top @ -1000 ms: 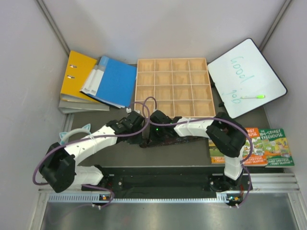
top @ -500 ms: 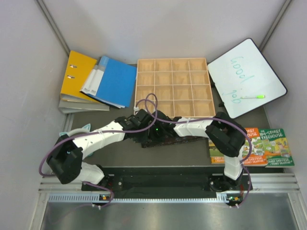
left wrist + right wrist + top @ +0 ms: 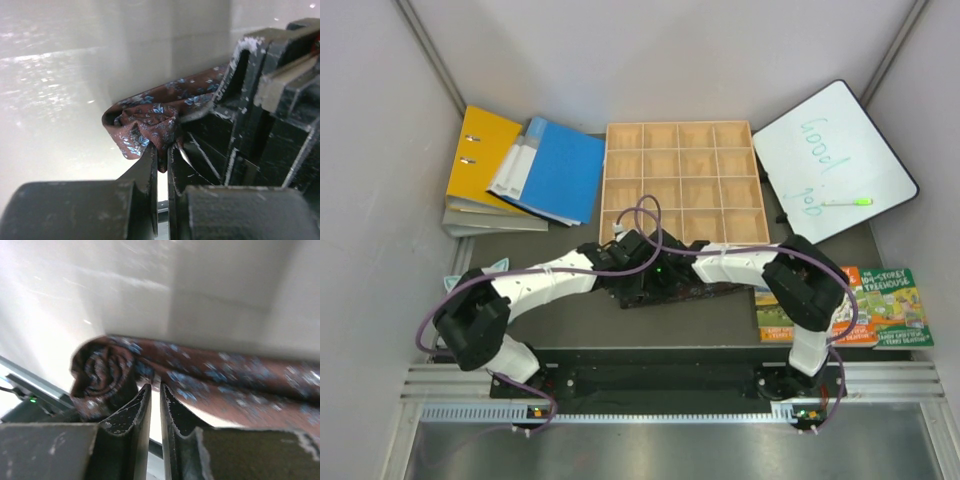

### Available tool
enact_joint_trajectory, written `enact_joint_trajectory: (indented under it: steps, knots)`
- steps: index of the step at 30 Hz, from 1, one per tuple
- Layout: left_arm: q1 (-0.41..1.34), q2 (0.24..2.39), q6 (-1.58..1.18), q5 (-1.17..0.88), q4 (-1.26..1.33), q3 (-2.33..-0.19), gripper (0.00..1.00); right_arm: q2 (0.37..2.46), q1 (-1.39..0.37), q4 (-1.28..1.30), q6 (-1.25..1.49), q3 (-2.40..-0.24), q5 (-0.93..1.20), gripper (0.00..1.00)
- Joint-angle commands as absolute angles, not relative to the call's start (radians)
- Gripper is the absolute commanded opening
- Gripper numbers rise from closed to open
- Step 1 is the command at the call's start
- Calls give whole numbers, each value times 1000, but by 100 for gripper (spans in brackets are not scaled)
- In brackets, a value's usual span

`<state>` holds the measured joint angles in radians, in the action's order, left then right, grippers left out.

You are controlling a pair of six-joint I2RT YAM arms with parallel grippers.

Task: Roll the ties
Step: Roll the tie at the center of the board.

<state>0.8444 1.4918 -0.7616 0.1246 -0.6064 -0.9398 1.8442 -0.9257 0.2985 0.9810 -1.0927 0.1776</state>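
One dark brown tie (image 3: 720, 291) with small blue flecks lies across the dark mat, partly under both arms. Its left end is rolled into a small bundle (image 3: 100, 371), which also shows in the left wrist view (image 3: 145, 120). My left gripper (image 3: 635, 270) is shut on a fold of that bundle, with fabric hanging between the fingertips (image 3: 162, 160). My right gripper (image 3: 660, 278) meets it from the right. Its jaws stand almost together, and its tips (image 3: 155, 387), with nothing between them, are at the tie where the roll joins the flat length (image 3: 235, 377). No other tie is in view.
A wooden compartment tray (image 3: 682, 182) stands just behind the grippers. Yellow (image 3: 480, 160) and blue (image 3: 555, 168) binders lie at the back left, a whiteboard (image 3: 835, 160) with a green pen at the back right, and a picture book (image 3: 865, 305) at the right.
My left arm has swung right and stretched out, bringing its gripper up against the right gripper at the tie's rolled end. The right arm shifted slightly right.
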Motion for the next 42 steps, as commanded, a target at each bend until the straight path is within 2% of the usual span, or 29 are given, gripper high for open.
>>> enact_joint_trajectory:
  steps: [1,12,13,17,23,25,31,38,40,42]
  knots:
    - [864,1540,-765,123,-595,-962,2,1714,-933,344,925,-1052,124,16]
    - [879,1597,-733,143,-658,-1014,4,1563,-879,400,908,-943,92,21]
    - [882,1600,-729,146,-664,-1020,6,1556,-864,400,907,-939,94,21]
    - [891,1614,-715,156,-673,-1035,29,1517,-828,399,896,-910,98,21]
    - [899,1623,-695,135,-684,-1069,45,1470,-798,405,885,-882,95,21]
    - [902,1620,-692,118,-690,-1081,52,1459,-796,408,882,-882,92,21]
    - [904,1595,-684,103,-715,-1114,61,1445,-796,396,884,-896,101,21]
    - [905,1526,-670,144,-790,-1175,69,1450,-799,325,894,-914,152,26]
    - [902,1508,-669,170,-811,-1177,70,1454,-805,324,891,-937,156,31]
    - [899,1471,-670,202,-828,-1172,72,1469,-813,333,884,-962,158,42]
